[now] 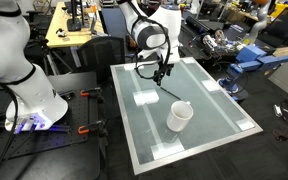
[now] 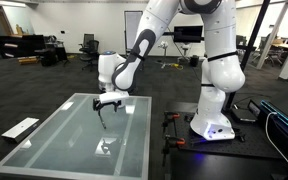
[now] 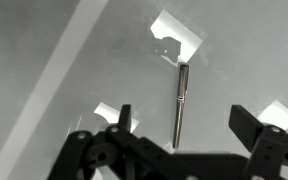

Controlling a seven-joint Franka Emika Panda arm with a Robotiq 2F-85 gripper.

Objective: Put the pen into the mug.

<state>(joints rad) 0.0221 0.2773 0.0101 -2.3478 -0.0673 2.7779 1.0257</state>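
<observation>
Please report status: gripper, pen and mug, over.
Gripper open, above the pen. Pen flat on glass table, not gripped. Mug upright, apart from pen. No obstacle seen between them.

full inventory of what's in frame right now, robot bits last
thin black stick pen: 1, black, seems to lie on the glass below the pincer, between its fingers, touching neither
plain white ceramic mug: 1, white, on the table near the pen
glass-topped table with light grey frame: 1, grey-green glass, centre of both exterior views
office chairs: several, dark, background
white Panda arm: 1, white, reaching over the table
pincer: 1, black, open, above the pen
</observation>
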